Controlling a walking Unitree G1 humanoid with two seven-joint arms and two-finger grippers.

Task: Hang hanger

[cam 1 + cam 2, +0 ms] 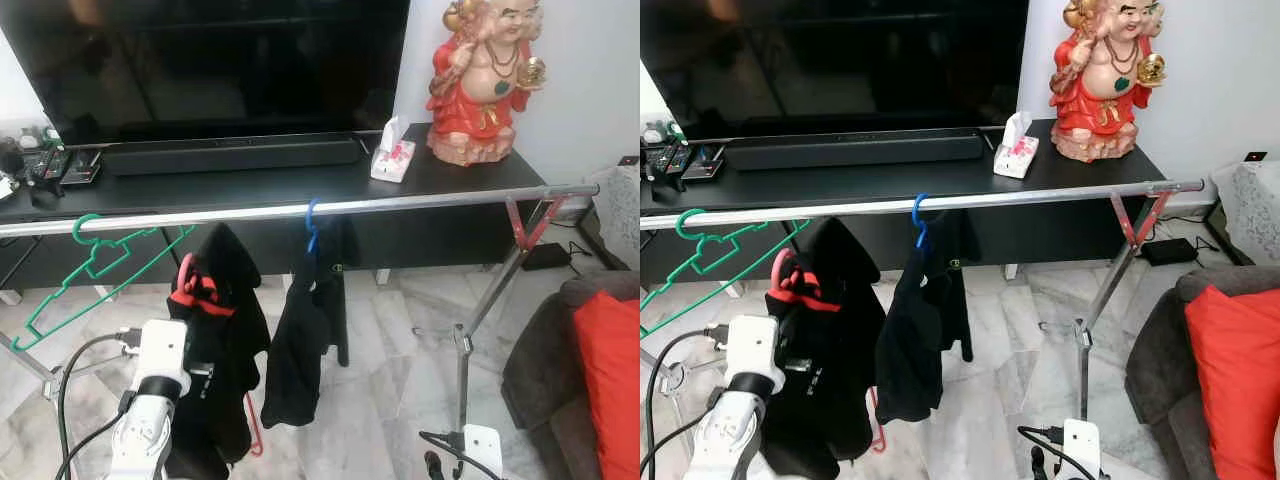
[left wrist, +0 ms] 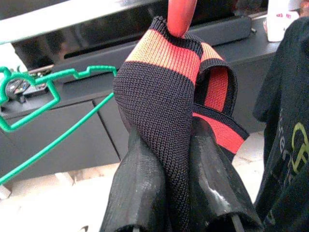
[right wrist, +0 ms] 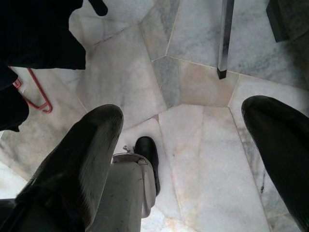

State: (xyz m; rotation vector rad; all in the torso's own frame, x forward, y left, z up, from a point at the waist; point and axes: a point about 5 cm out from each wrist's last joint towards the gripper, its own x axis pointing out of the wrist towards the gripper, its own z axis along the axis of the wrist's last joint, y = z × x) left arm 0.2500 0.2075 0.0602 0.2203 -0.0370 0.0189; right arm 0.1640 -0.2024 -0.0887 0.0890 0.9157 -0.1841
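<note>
**Left gripper clamped on the garment's collar below the rail**

Left gripper is closed tight on the black-and-red ribbed collar of a black garment, the knit pinched between its two black fingers. A red hanger carries that garment; its hook rises out of the collar just under the silver rail of the drying rack, and the hook does not touch the rail. Another red hanger lies on the floor, seen past the garment's side. The left arm reaches forward from in front of the garment.

On the same rail a bare green hanger hangs tilted near the robot's left end, and a blue hanger holds a second black garment near the middle, just beside the first. The rack's slanted leg drops to the marble floor on the right.

Right gripper hangs low over the floor with its fingers spread wide and nothing between them.

Behind the rack stands a black bench carrying a television, a soundbar, a tissue box and a red-robed figurine. A dark sofa with a red cushion sits at the right.
</note>
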